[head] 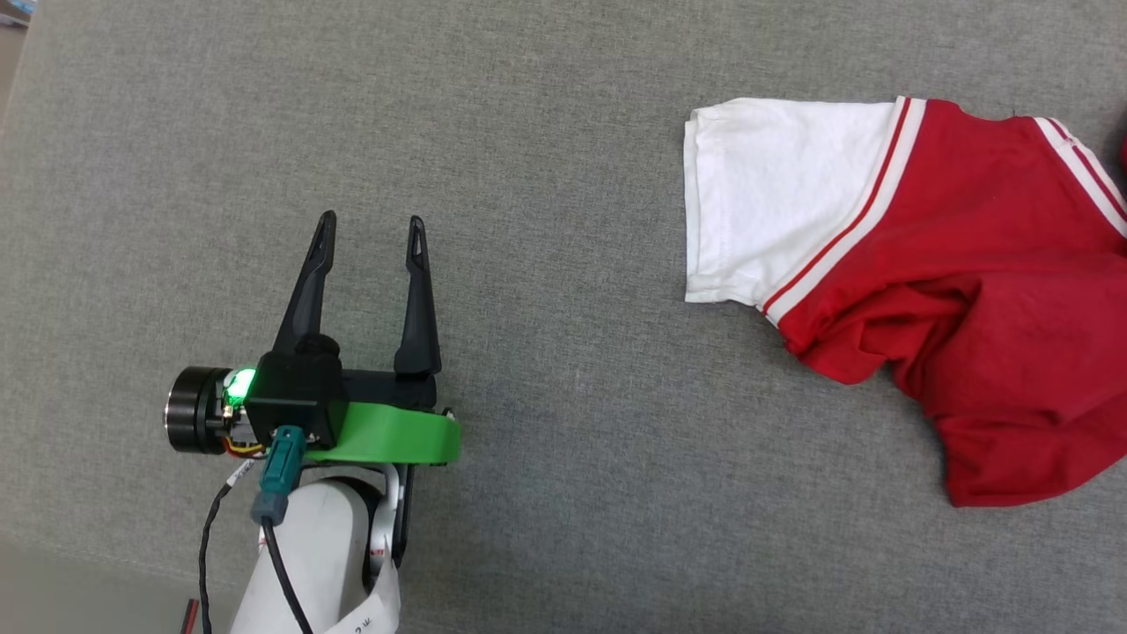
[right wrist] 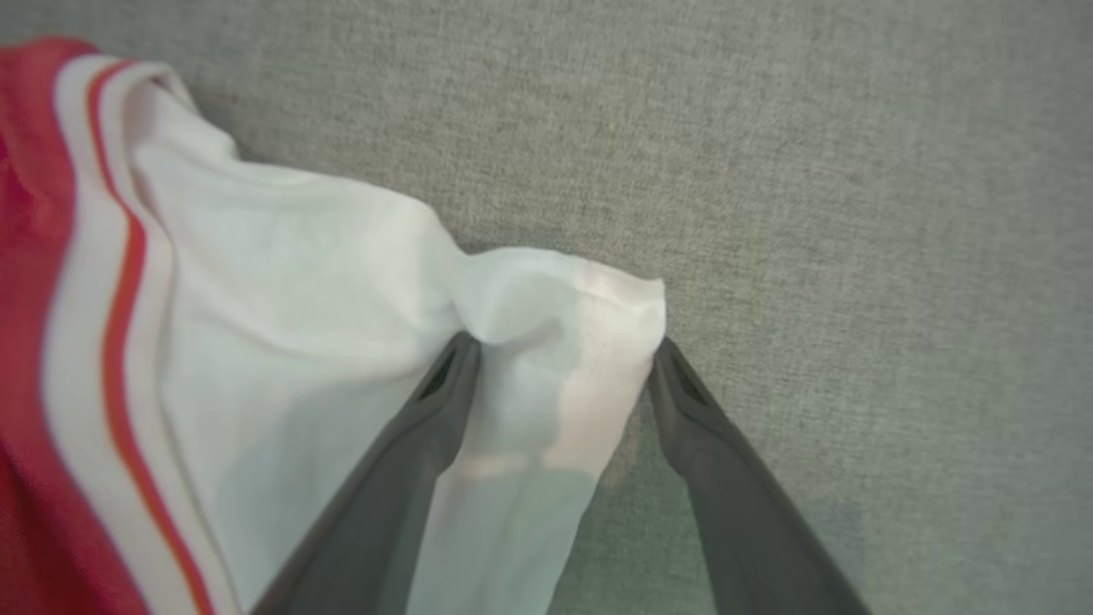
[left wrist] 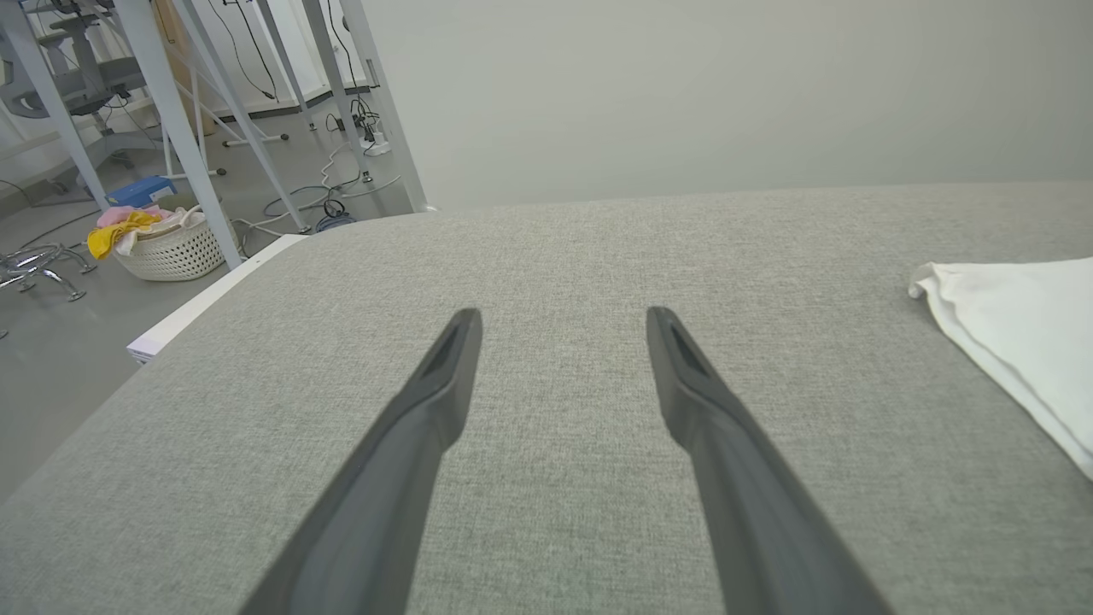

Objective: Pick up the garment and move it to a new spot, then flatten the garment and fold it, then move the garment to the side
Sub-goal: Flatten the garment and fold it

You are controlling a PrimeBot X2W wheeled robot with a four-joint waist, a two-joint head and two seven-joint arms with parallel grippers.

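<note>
I have the shirt [head: 924,264] lying rumpled on the grey tabletop [head: 563,132], well off to the right of my left tool [head: 371,220]. One white sleeve [head: 784,194] is spread flat towards that tool. The left tool hangs over bare cloth-free surface with its jaws apart and nothing between them.

My right tool [right wrist: 565,342] is also spread wide, not yet clamped. A white cuff corner [right wrist: 598,299] sits between its fingers [right wrist: 410,444], bunched against the left one; I cannot tell which sleeve it belongs to.

I judge the step in hand to be the first grab, ahead of the lift. To do it well, I would push the right tool a little further past the hem, so that it bites both layers rather than the bare edge. Then I would close firmly and raise it straight up, so the thin cloth does not slip out. The left tool looks free to take a second hold on the sleeve lying to its right.
</note>
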